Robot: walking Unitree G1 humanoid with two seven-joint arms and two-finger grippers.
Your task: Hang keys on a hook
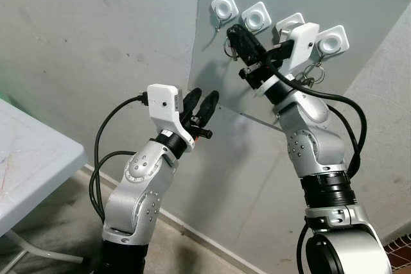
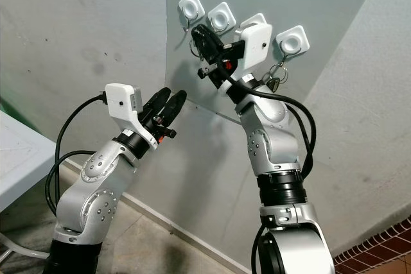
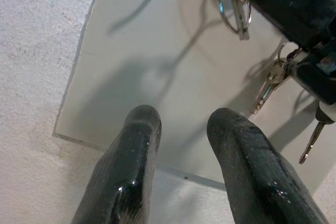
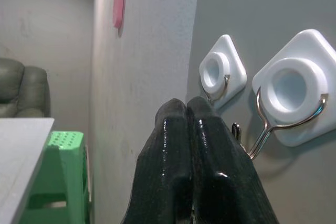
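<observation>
Right gripper, jaws clenched, sits at the white hooks; left gripper hovers released below.

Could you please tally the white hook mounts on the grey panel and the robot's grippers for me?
White hook mounts: 4
Grippers: 2, left gripper and right gripper
Total: 6

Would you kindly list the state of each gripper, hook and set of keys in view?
Right gripper: raised at the hooks, fingers pressed shut; what it holds cannot be told.
Left gripper: raised lower by the panel's edge, fingers open, holding nothing.
Leftmost hook: bare.
Second hook: nothing seen hanging on it.
Rightmost hook: keys hanging below it.
</observation>
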